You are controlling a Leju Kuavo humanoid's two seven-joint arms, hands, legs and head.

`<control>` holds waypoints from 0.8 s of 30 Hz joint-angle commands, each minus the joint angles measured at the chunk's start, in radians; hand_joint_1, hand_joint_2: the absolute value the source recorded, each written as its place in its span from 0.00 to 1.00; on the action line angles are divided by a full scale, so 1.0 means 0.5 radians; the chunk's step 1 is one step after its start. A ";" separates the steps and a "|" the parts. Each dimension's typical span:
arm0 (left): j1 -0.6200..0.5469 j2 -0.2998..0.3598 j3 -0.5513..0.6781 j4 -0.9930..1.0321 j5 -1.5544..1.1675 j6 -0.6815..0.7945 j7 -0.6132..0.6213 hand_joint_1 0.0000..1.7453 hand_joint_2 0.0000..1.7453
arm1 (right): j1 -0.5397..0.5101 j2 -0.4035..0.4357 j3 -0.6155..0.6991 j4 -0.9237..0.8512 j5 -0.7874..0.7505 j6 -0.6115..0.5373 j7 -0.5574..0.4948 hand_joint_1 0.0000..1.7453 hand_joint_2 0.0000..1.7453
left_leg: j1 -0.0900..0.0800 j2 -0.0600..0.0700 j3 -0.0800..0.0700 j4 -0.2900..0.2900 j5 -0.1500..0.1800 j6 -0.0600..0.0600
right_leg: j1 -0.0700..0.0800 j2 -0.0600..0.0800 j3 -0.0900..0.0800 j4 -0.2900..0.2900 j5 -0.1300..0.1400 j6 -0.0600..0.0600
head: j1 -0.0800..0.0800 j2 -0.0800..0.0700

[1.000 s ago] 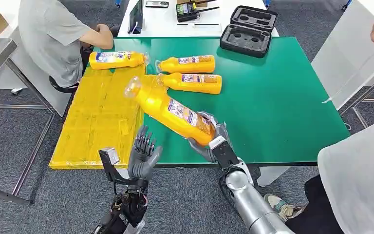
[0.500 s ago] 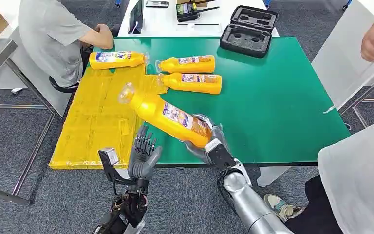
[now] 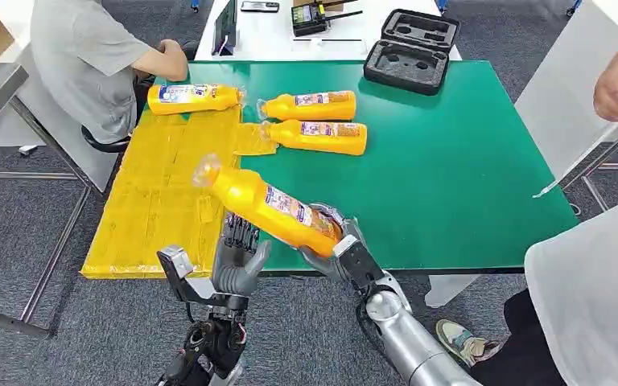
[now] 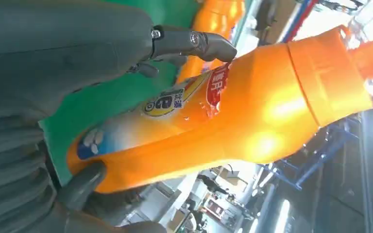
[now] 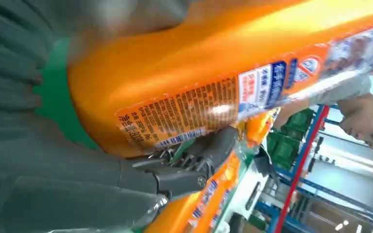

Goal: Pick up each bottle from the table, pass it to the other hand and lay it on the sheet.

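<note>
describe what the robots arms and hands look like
The right arm is a smooth rounded silver metal tube, the left arm shows dark cabling and a grey bracket. The left hand and right hand are grey with darker slim fingers and a ribbed grey cover.

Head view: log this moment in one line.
stage: handover | right hand: grips orange plastic bottle | left hand: open beneath | yellow sheet: one bottle
</note>
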 commanded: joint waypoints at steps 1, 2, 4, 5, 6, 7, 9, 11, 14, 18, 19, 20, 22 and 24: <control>-0.021 0.087 -0.184 -0.034 -0.087 -0.042 -0.044 0.00 1.00 | -0.124 0.033 0.102 0.281 0.031 0.053 0.004 1.00 1.00 | 0.001 0.002 0.004 -0.001 -0.001 -0.003 | 0.001 0.001 0.004 -0.001 -0.001 -0.003 | 0.000 0.000; -0.032 0.079 -0.178 -0.009 -0.081 -0.039 -0.044 0.00 1.00 | -0.121 0.033 0.108 0.273 0.037 0.052 0.004 1.00 1.00 | 0.002 0.003 0.007 -0.002 -0.002 -0.004 | 0.003 0.002 0.007 -0.002 -0.001 -0.004 | 0.000 0.000; -0.053 0.070 -0.166 0.038 -0.056 -0.061 -0.044 0.00 1.00 | -0.117 0.046 0.133 0.249 0.054 0.054 0.004 1.00 1.00 | 0.003 0.003 0.008 -0.001 -0.003 -0.004 | 0.003 0.002 0.008 -0.002 -0.002 -0.005 | 0.000 0.000; -0.056 0.069 -0.164 0.044 -0.053 -0.066 -0.044 0.00 1.00 | -0.116 0.046 0.138 0.242 0.056 0.056 0.004 1.00 1.00 | 0.002 0.002 0.006 -0.001 -0.002 -0.004 | 0.002 0.002 0.006 -0.001 -0.001 -0.004 | 0.000 0.000; -0.056 0.069 -0.164 0.044 -0.053 -0.066 -0.044 0.00 1.00 | -0.116 0.046 0.138 0.242 0.056 0.056 0.004 1.00 1.00 | 0.002 0.002 0.005 -0.001 -0.002 -0.003 | 0.002 0.002 0.004 -0.001 -0.001 -0.003 | 0.000 0.000; -0.056 0.069 -0.164 0.044 -0.053 -0.066 -0.044 0.00 1.00 | -0.116 0.046 0.138 0.242 0.056 0.056 0.004 1.00 1.00 | 0.004 0.004 0.008 0.000 -0.004 -0.005 | 0.004 0.003 0.008 -0.002 -0.002 -0.005 | 0.000 0.000; -0.058 0.073 -0.165 0.051 -0.069 -0.072 -0.044 0.00 1.00 | -0.119 0.053 0.155 0.225 0.065 0.060 0.004 1.00 1.00 | 0.004 0.003 0.009 -0.001 -0.003 -0.005 | 0.004 0.003 0.009 -0.002 -0.002 -0.005 | 0.000 0.000; -0.061 0.069 -0.160 0.072 -0.096 -0.063 -0.044 0.00 1.00 | -0.116 0.054 0.184 0.187 0.080 0.055 0.004 1.00 1.00 | 0.003 0.002 0.007 0.000 -0.002 -0.004 | 0.003 0.001 0.006 -0.001 -0.001 -0.004 | 0.000 0.000; -0.067 0.062 -0.150 0.099 -0.106 -0.052 -0.044 0.00 1.00 | -0.110 0.052 0.215 0.144 0.092 0.043 0.004 1.00 1.00 | 0.001 0.004 0.005 -0.001 -0.002 -0.003 | 0.002 0.003 0.004 -0.001 -0.001 -0.003 | 0.000 0.000; -0.089 0.046 -0.123 0.136 -0.123 -0.060 -0.044 0.00 1.00 | -0.079 0.038 0.310 -0.019 0.093 0.046 0.004 1.00 1.00 | 0.003 0.003 0.006 0.001 -0.003 -0.005 | 0.003 0.002 0.005 0.000 -0.002 -0.005 | 0.000 0.000; -0.093 0.044 -0.121 0.139 -0.125 -0.058 -0.044 0.00 1.00 | -0.079 0.036 0.320 -0.033 0.096 0.039 0.004 1.00 1.00 | 0.002 0.003 0.003 0.000 -0.002 -0.003 | 0.002 0.002 0.002 0.000 -0.001 -0.003 | 0.000 0.000; -0.093 0.044 -0.121 0.139 -0.125 -0.058 -0.044 0.00 1.00 | -0.079 0.036 0.320 -0.033 0.096 0.039 0.004 1.00 1.00 | 0.003 0.004 0.006 0.001 -0.003 -0.004 | 0.003 0.003 0.005 0.000 -0.002 -0.005 | 0.000 0.000; -0.093 0.044 -0.121 0.139 -0.125 -0.058 -0.044 0.00 1.00 | -0.079 0.036 0.320 -0.033 0.096 0.039 0.004 1.00 1.00 | 0.001 0.002 0.003 0.000 -0.001 -0.003 | 0.002 0.001 0.002 0.000 -0.001 -0.003 | 0.000 0.000; -0.107 0.039 -0.121 0.158 -0.122 -0.056 -0.044 0.00 1.00 | -0.080 0.029 0.340 -0.063 0.105 0.022 0.004 0.99 1.00 | 0.003 0.002 0.006 0.000 -0.002 -0.004 | 0.003 0.001 0.005 -0.001 -0.002 -0.004 | 0.000 0.000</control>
